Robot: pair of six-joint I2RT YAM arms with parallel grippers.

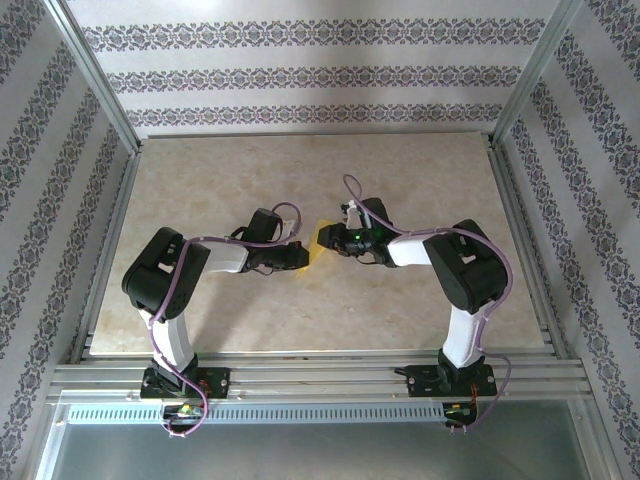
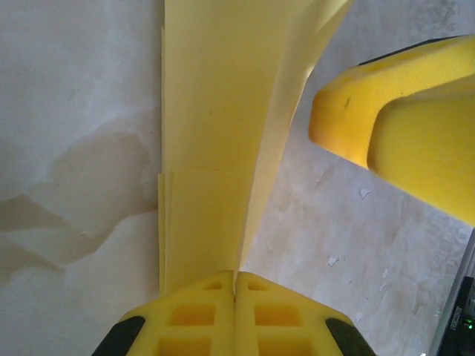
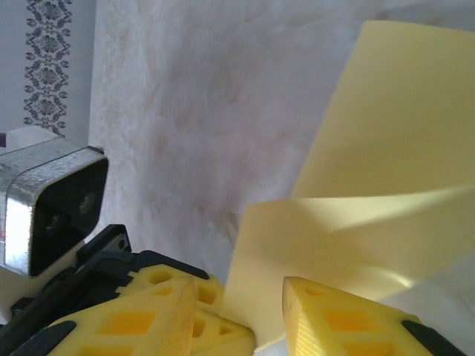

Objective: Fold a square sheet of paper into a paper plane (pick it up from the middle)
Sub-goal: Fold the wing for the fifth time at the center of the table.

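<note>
We are seeing the left end effector point(image 2: 235, 295) clamping tight on one end of the folded sheet of paper point(image 2: 215, 111), which is sitting near the middle of the table point(image 1: 200, 200). From above, the left end effector is at its 8 o'clock and the right end effector point(image 3: 241, 291) at its 3 o'clock. The right one's jaws are standing apart around a loose flap, though we are unsure whether either pad is touching it.
</note>
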